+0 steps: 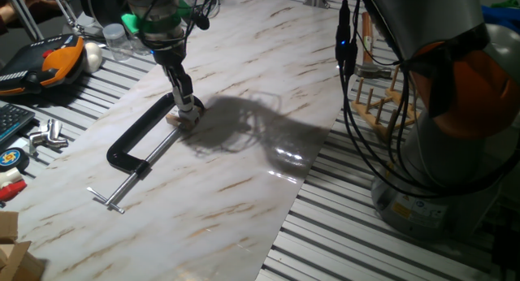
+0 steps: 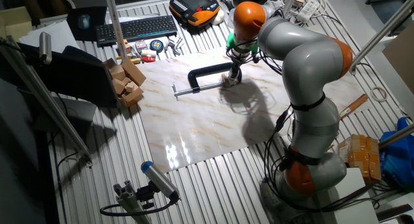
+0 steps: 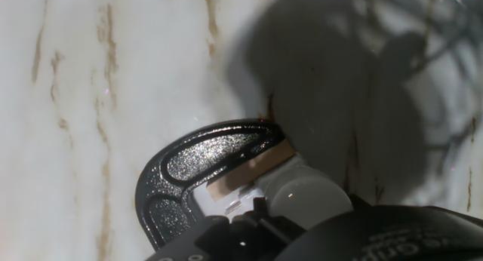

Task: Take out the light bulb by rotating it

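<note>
The frosted white light bulb (image 3: 306,191) sits in a white socket, which is held in the jaw of a black C-clamp (image 3: 196,167). The clamp (image 1: 130,147) lies on the marble board, with the socket (image 1: 175,118) at its far end. My gripper (image 1: 189,109) points down onto the socket and its fingers close around the bulb. In the hand view the dark fingers (image 3: 241,227) cover the bulb's lower part. The gripper (image 2: 231,79) and clamp (image 2: 204,73) also show in the other fixed view. The bulb's screw base is hidden.
The marble board (image 1: 244,175) lies on a slatted metal table. An orange-black pendant (image 1: 49,62) and a white egg-like thing (image 1: 93,55) sit at the far left. A wooden rack (image 1: 378,102) stands on the right. A keyboard (image 2: 136,28) and wooden blocks (image 2: 126,81) lie beside the board.
</note>
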Available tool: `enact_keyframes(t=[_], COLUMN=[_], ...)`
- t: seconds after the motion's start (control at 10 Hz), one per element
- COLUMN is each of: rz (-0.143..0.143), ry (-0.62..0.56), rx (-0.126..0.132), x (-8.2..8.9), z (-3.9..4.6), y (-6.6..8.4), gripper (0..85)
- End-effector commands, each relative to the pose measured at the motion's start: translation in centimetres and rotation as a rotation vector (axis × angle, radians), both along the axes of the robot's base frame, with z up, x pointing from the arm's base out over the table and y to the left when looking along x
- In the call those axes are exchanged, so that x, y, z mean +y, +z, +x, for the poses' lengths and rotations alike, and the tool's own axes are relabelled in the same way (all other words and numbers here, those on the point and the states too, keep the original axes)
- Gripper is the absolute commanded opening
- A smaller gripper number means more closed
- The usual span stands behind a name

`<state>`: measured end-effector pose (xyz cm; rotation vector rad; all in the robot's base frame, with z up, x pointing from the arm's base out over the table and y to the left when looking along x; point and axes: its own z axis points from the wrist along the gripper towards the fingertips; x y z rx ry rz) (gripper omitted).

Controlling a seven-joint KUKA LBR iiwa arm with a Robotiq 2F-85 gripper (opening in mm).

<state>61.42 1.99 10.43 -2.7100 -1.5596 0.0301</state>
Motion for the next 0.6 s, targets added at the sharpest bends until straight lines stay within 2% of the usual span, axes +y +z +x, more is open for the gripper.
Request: enact_keyframes(t=[0.0, 0.5], rz=[0.0, 0.003], ry=[0.012, 0.087], rx=[0.0, -0.005], x=[0.0, 0.07], z=[0.0, 0.0], y=[0.01, 0.08], gripper=[0.0, 0.0])
